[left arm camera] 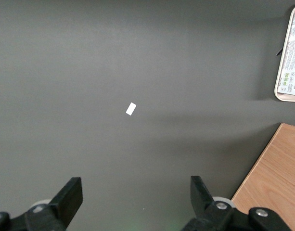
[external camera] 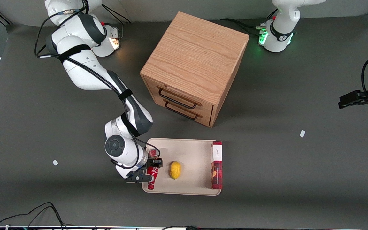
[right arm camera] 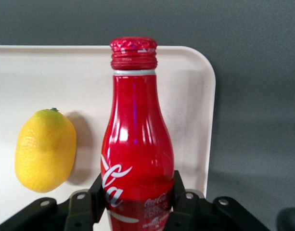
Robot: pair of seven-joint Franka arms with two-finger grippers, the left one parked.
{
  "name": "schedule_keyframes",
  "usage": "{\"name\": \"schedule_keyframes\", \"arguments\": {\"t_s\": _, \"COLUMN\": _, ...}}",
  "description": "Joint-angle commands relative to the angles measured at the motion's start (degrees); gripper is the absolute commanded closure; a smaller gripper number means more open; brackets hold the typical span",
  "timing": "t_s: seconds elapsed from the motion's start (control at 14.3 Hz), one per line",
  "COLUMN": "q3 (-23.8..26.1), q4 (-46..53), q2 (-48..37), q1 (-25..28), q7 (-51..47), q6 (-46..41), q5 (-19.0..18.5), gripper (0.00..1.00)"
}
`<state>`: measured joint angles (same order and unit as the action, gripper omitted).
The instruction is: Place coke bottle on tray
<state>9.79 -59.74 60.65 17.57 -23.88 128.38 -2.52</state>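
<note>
Gripped low on the body by the tool (external camera: 148,172), the one coke bottle (external camera: 152,177) lay over the working arm's end of the single tray (external camera: 193,150), so I judged transport done and only lowering and release left. Beside it sat one lemon (external camera: 175,170), then one red box (external camera: 217,165).

We record one dark grey matte tabletop (external camera: 27,111) filling nearly the whole front view, with a pale strip of wall (external camera: 177,5) along its farthest edge. On it we list a light oak cabinet (external camera: 196,60) with two drawers and dark wire handles (external camera: 177,98), two small white scraps (external camera: 55,162) (external camera: 302,134), and loose black cables (external camera: 27,214) at the nearest edge. Lighting is soft and overhead, shadows faint.
</note>
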Motion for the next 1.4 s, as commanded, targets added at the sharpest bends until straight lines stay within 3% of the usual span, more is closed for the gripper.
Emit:
{"name": "schedule_keyframes", "arguments": {"t_s": 0.0, "q3": -0.3, "q4": 1.6, "q2": 1.4, "q1": 0.5, "q7": 0.1, "q6": 2.2, "q5": -0.6, "gripper": 0.39}}
{"name": "schedule_keyframes", "arguments": {"t_s": 0.07, "q3": -0.4, "q4": 0.4, "q2": 1.4, "q1": 0.5, "q7": 0.1, "q6": 4.7, "q5": -0.7, "gripper": 0.23}}
{"name": "schedule_keyframes", "arguments": {"t_s": 0.28, "q3": -0.6, "q4": -1.2, "q2": 1.4, "q1": 0.5, "q7": 0.5, "q6": 8.2, "q5": -0.8, "gripper": 0.05}}
{"name": "schedule_keyframes", "arguments": {"t_s": 0.98, "q3": -0.7, "q4": -1.2, "q2": 0.7, "q1": 0.5, "q7": 0.2, "q6": 8.2, "q5": -0.9, "gripper": 0.04}}
{"name": "schedule_keyframes", "arguments": {"t_s": 1.33, "q3": -0.7, "q4": -7.5, "q2": -6.9, "q1": -1.9, "q7": 1.0, "q6": 7.6, "q5": -3.2, "gripper": 0.00}}
